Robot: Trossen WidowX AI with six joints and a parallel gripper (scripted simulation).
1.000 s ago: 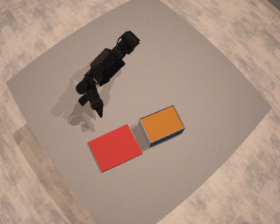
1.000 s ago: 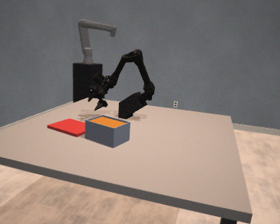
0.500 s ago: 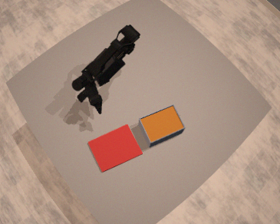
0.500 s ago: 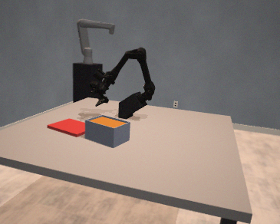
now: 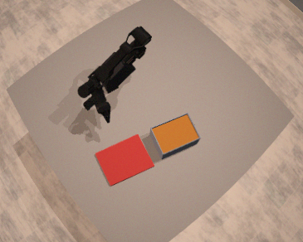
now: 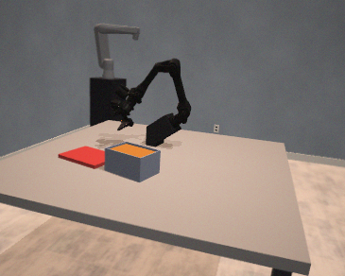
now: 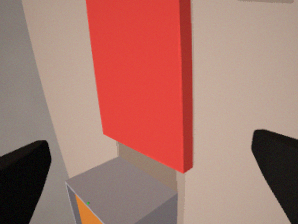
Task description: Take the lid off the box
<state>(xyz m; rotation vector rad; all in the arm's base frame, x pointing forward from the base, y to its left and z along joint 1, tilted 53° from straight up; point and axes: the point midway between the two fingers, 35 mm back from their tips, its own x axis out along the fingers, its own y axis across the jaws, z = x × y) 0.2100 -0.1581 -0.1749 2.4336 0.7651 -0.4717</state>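
The red lid (image 5: pixel 124 159) lies flat on the table, a small gap apart from the storage box (image 5: pixel 175 135). The box is blue-grey with an orange inside and stands open. In the exterior view the lid (image 6: pixel 83 156) lies left of the box (image 6: pixel 132 161). My gripper (image 5: pixel 99 107) is open and empty, raised above the table, up and to the left of the lid. In the wrist view the lid (image 7: pixel 143 63) fills the upper middle, the box (image 7: pixel 123 215) sits below it, and my two dark fingertips stand wide at the frame edges.
The arm's black base block (image 6: pixel 162 129) stands on the table behind the box. A dark pedestal with a grey arm (image 6: pixel 107 96) stands beyond the table's far edge.
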